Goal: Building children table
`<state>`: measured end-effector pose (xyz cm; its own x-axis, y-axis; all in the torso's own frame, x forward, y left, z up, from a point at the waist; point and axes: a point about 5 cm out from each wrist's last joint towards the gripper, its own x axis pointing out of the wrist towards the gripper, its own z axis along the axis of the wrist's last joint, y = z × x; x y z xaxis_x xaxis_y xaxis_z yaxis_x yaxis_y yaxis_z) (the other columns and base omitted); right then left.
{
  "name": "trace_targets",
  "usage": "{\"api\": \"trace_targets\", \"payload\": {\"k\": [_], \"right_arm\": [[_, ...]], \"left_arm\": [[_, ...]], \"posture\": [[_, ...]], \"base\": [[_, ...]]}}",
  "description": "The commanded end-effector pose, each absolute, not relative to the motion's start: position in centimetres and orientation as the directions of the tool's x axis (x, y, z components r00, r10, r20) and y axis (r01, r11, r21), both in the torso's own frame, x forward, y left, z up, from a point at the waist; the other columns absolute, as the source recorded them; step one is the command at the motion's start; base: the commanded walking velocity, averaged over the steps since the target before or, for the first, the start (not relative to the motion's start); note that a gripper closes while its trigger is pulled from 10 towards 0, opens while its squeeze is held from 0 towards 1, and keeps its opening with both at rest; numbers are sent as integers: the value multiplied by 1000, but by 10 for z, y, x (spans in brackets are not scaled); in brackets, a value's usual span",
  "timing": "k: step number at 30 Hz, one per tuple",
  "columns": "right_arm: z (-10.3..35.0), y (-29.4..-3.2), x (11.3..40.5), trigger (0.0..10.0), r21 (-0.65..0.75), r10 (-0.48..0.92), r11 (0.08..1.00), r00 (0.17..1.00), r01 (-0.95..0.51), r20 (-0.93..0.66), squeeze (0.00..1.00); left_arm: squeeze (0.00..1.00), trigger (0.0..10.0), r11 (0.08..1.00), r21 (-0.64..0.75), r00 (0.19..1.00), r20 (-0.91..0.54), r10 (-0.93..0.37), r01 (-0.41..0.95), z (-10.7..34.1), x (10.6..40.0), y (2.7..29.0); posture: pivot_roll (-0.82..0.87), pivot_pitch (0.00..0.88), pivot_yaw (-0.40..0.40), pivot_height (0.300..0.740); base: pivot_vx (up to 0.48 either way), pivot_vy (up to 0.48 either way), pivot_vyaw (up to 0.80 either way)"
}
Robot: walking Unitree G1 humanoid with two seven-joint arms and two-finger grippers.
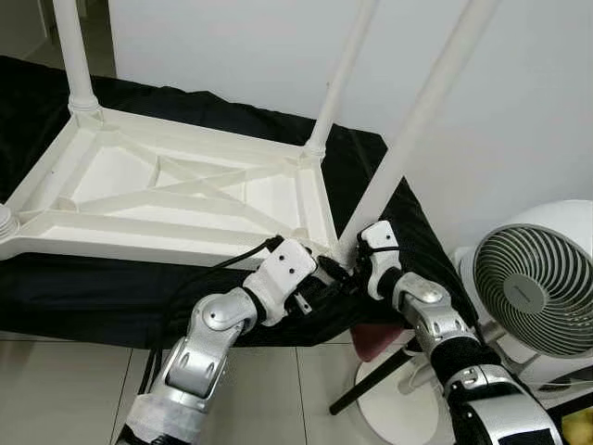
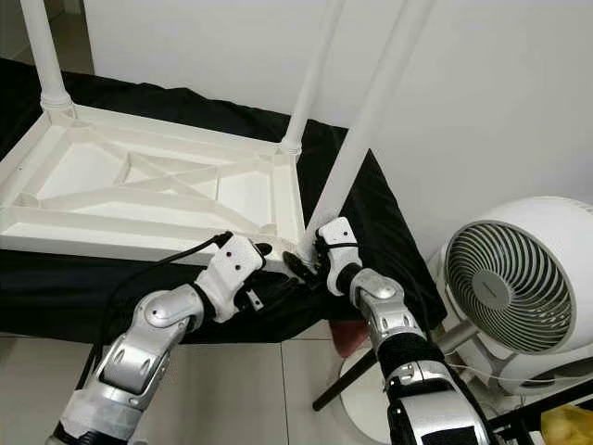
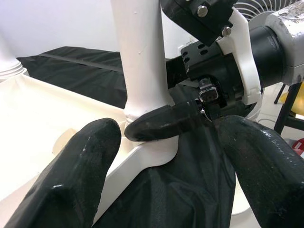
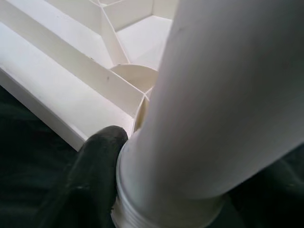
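Gripping the base of a white table leg (image 1: 417,120), the right gripper (image 1: 355,269) has its black fingers (image 4: 92,166) pinched around the leg right where it meets the near right corner of the upside-down white tabletop (image 1: 176,199). You can see one finger pressed flat against the leg's threaded collar in the right wrist view. The left gripper (image 1: 335,272) sits just beside it at the same corner, fingers (image 3: 71,175) spread apart and holding nothing, pointing at the leg's base.

The tabletop lies underside-up on a black cloth (image 1: 371,185), ribs showing, and this leg leans a bit toward the wall. Two more legs (image 1: 74,56) stand in the far corners, and the near left corner has a leg's ridged base in it. A white fan (image 1: 542,287) stands on the tile floor (image 1: 56,389) off to the right, near the right arm.
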<state>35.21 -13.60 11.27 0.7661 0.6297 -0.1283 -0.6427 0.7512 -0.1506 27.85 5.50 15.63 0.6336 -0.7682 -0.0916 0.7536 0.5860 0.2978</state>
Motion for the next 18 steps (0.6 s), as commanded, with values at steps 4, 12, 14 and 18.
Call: {"api": "trace_targets", "payload": {"k": [4, 12, 14, 18], "right_arm": [[109, -140, 352, 0, -157, 645, 733, 750, -661, -147, 0], [107, -139, 352, 10000, -103, 615, 774, 781, -624, -109, 0], [106, -136, 352, 10000, -59, 546, 832, 833, -552, -87, 0], [102, -132, 351, 10000, -28, 453, 889, 887, -457, -95, 0]], "left_arm": [[0, 10000, 634, 322, 685, -69, -725, 703, 157, 282, 52], [0, 10000, 638, 313, 686, -65, -725, 704, 156, 281, 50], [0, 10000, 641, 309, 688, -64, -723, 702, 156, 281, 50], [0, 10000, 644, 307, 690, -64, -721, 701, 155, 281, 51]], "posture": [[153, 0, -216, 740], [150, 3, -221, 740], [147, 5, -227, 740], [139, 9, -227, 740]], "base": [[0, 0, 0], [0, 0, 0], [0, 0, 0], [0, 0, 0]]}}
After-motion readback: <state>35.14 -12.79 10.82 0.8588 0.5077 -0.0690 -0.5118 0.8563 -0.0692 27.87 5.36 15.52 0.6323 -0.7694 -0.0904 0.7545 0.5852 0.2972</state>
